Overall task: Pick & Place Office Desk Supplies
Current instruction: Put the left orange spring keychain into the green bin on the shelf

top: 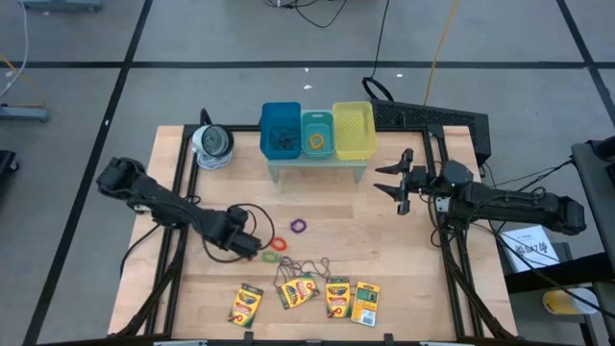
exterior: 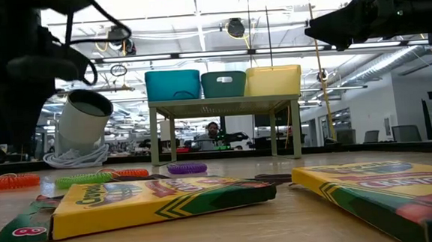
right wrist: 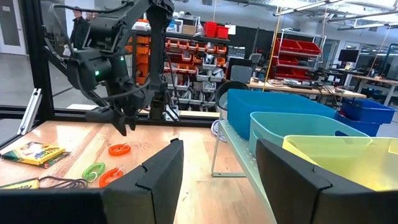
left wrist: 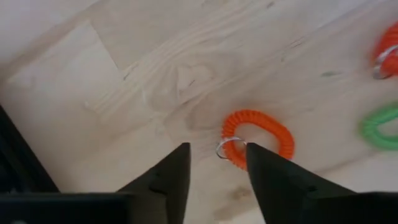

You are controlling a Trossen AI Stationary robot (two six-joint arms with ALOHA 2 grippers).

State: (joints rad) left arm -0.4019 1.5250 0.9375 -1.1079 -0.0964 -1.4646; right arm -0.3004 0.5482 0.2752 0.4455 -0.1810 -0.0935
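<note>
L gripper (left wrist: 216,163) is hanging low over the table (top: 442,298) w/ its fingers apart and nothing clamped btwn them. Orange ring band (left wrist: 258,138) is lying flat on the wood just ahead of the fingertips, its small metal ring sitting right at the gap btwn the tips; whether the tips are touching it can't be told. In the right wrist view that band (right wrist: 118,149) is lying under the L gripper (right wrist: 123,123), apart from it.

Green ring band (left wrist: 380,127) and red ring band (left wrist: 387,50) are lying just beyond the orange one. Purple ring band (top: 299,226) is sitting a bit further toward table centre. Four crayon boxes (top: 305,291) are lying in a row near the front edge, w/ thin brownish wiry loops (top: 309,266) just behind them.

R gripper (top: 391,182) is hovering in the air w/ fingers spread, empty, beside the yellow bin (top: 354,130). Teal bin (top: 318,134) and blue bin (top: 281,130) are standing next to it on a small stand. Round silvery roll (top: 211,144) is sitting near the blue bin.
</note>
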